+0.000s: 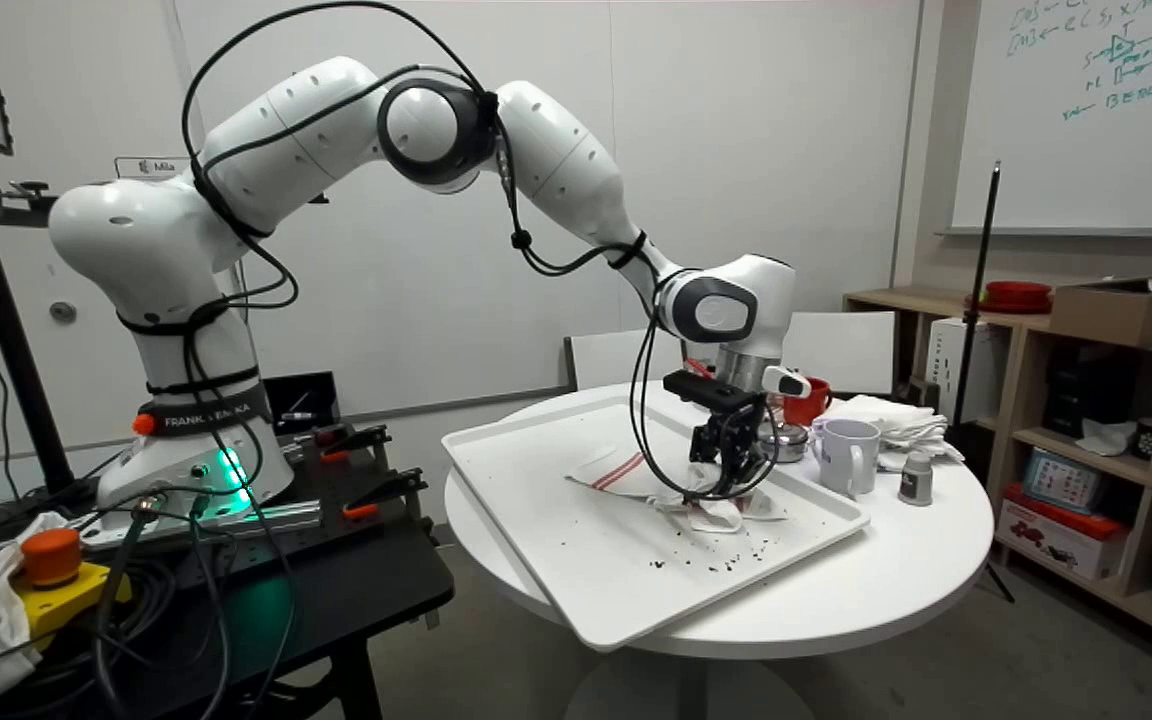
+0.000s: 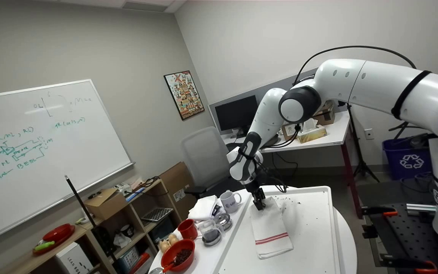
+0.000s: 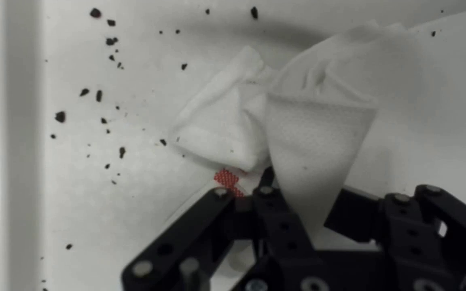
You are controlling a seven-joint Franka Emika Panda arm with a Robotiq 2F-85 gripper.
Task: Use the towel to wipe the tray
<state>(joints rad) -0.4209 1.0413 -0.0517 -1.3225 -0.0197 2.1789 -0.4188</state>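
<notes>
The white towel (image 1: 626,478) with red stripes lies partly flat and partly bunched on the large white tray (image 1: 536,470). In an exterior view the towel (image 2: 268,226) stretches along the tray (image 2: 314,228) with its striped end away from the gripper (image 2: 259,201). My gripper (image 1: 726,450) is low over the tray. In the wrist view the gripper (image 3: 310,200) is shut on a raised fold of the towel (image 3: 318,133), which fills the gap between the fingers. Dark crumbs (image 3: 99,95) lie on the tray beside the bunched part. The fingertips are partly hidden by cloth.
Along one side of the tray on the round table stand a lilac mug (image 1: 848,458), a small grey shaker (image 1: 916,478), folded white cloths (image 1: 886,420), a red mug (image 2: 188,229), a glass jar (image 2: 209,230) and a red bowl (image 2: 181,257). The tray's raised rim (image 3: 22,145) shows in the wrist view.
</notes>
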